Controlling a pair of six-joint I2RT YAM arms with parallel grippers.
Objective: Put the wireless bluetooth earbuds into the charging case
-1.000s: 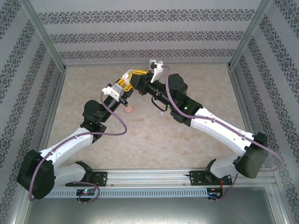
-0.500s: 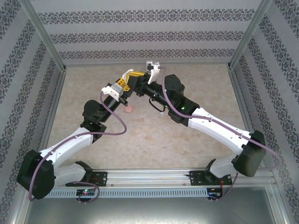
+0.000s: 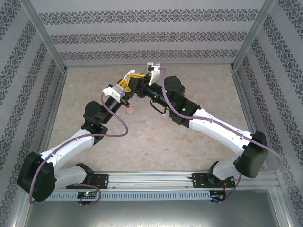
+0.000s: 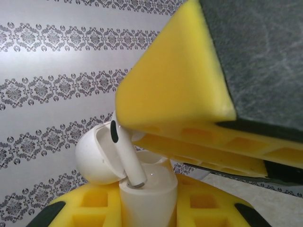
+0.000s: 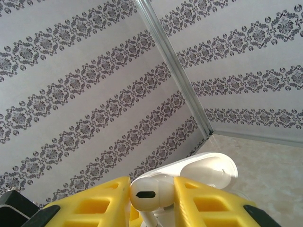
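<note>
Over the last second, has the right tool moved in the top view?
Yes. The right tool, gripping a white earbud, shifted slightly left, against the still pink object on the table, toward the left tool holding the white charging case.

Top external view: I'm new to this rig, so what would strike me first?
The left gripper and right gripper meet over the far table. The left clamps an open white charging case, the right pinches a white earbud, its stem tip at the case's mouth.
</note>
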